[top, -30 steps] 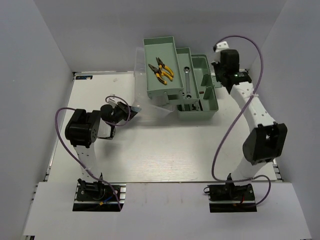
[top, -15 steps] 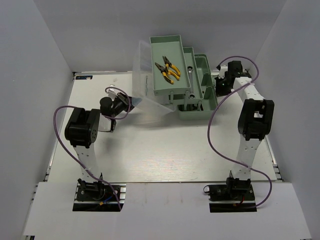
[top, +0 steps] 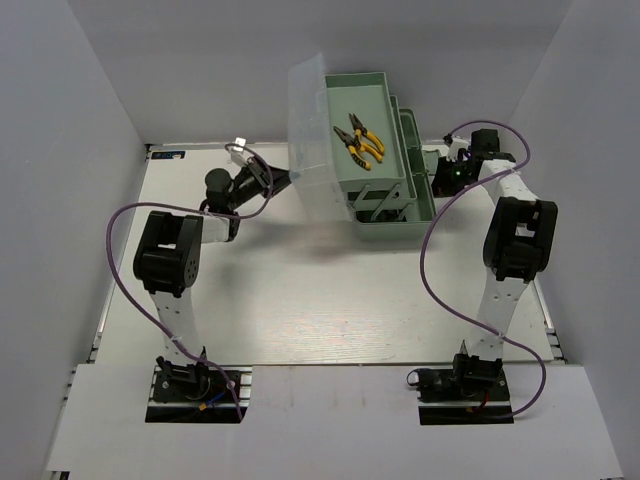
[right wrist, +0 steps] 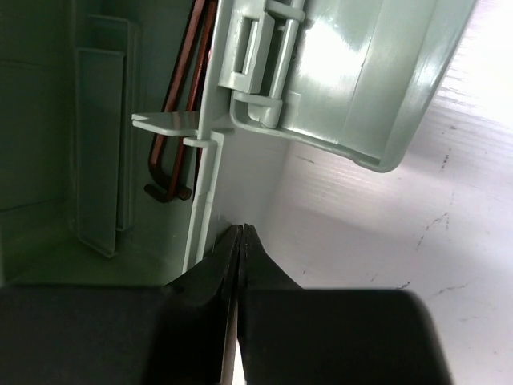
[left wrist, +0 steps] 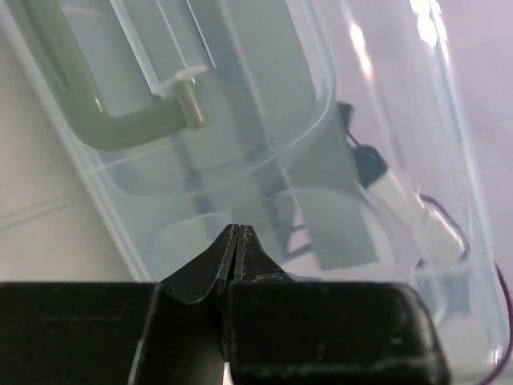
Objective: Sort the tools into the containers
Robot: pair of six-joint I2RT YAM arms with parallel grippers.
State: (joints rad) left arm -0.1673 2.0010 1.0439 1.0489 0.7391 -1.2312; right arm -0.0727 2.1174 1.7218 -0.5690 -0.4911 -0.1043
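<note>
The pale green toolbox point(top: 400, 205) stands at the back centre, its fold-out trays stacked close over the base. Two yellow-handled pliers point(top: 360, 143) lie in the top tray. The translucent lid point(top: 308, 125) stands nearly upright on the left. My left gripper point(top: 284, 179) is shut and empty, its tip point(left wrist: 236, 229) against the lid, with the green handle point(left wrist: 104, 120) seen beside it. My right gripper point(top: 438, 173) is shut and empty, its tip point(right wrist: 241, 229) at the toolbox's right wall. Dark-red hex keys point(right wrist: 172, 120) lie inside the base. The wrenches are hidden.
The white table point(top: 300, 290) runs between white walls on the left, right and back. The toolbox's side latch point(right wrist: 256, 72) juts out just above my right fingertips. Purple cables loop from both arms.
The lid has swung from lying low on the left up to nearly upright, and the trays have folded rightward over the base. My left gripper moved up and right with the lid; the right arm drew in.
</note>
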